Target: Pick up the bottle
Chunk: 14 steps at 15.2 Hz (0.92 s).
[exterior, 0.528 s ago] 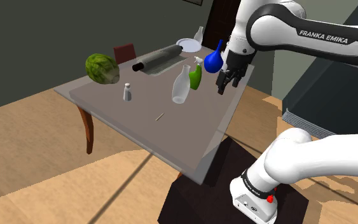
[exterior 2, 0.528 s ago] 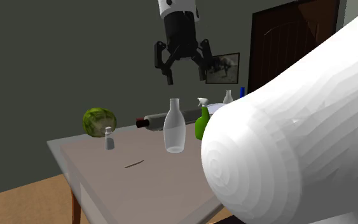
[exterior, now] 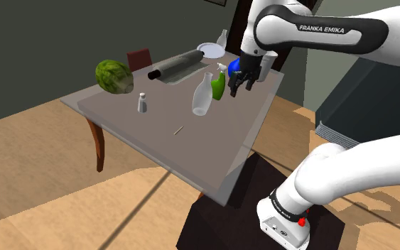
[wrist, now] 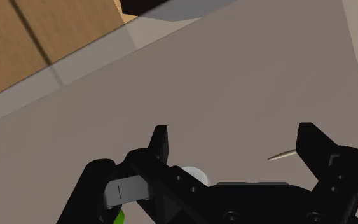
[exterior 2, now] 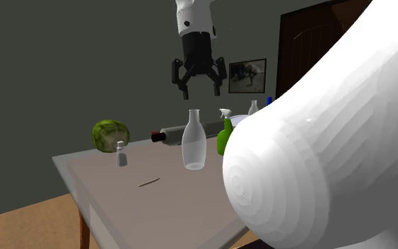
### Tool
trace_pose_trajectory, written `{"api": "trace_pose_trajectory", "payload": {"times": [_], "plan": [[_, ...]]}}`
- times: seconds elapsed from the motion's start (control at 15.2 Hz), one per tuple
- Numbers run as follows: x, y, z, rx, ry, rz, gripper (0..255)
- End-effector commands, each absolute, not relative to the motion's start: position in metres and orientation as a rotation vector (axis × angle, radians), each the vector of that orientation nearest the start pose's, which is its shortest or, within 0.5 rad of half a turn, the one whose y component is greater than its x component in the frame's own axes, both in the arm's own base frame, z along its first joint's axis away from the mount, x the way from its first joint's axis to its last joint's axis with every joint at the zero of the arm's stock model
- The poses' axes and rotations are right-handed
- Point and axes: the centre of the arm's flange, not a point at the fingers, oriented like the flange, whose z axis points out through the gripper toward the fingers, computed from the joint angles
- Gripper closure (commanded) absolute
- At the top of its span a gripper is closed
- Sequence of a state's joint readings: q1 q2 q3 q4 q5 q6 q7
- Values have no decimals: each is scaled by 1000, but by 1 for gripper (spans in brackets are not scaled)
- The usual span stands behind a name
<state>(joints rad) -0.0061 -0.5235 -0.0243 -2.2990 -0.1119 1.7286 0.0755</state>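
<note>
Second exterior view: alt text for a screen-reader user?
The open black gripper hangs above a clear bottle standing upright on a grey table. A green round vegetable, small shaker and rolling pin sit further left; a white arm link blocks the right side.

The bottle [exterior 2: 193,141] is rendered pale translucent grey-white, the spray bottle [exterior: 219,87] bright green, the round vegetable [exterior: 114,76] mottled green, the table [exterior: 155,135] plain grey, the gripper [exterior 2: 202,92] black, the floor [exterior: 49,185] tan.

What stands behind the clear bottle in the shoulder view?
A green spray bottle stands just behind the clear bottle. Farther back a blue object shows, partly covered by the open gripper.
</note>
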Motion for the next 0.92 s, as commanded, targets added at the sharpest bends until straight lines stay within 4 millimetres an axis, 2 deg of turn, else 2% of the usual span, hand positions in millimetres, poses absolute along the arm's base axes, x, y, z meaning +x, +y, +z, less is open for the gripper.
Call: {"api": "trace_pose_trajectory", "payload": {"times": [0.0, 0.86], "plan": [[409, -37, 533, -3229, 136, 55, 0], [559, -101, 502, -3172, 153, -43, 0]]}}
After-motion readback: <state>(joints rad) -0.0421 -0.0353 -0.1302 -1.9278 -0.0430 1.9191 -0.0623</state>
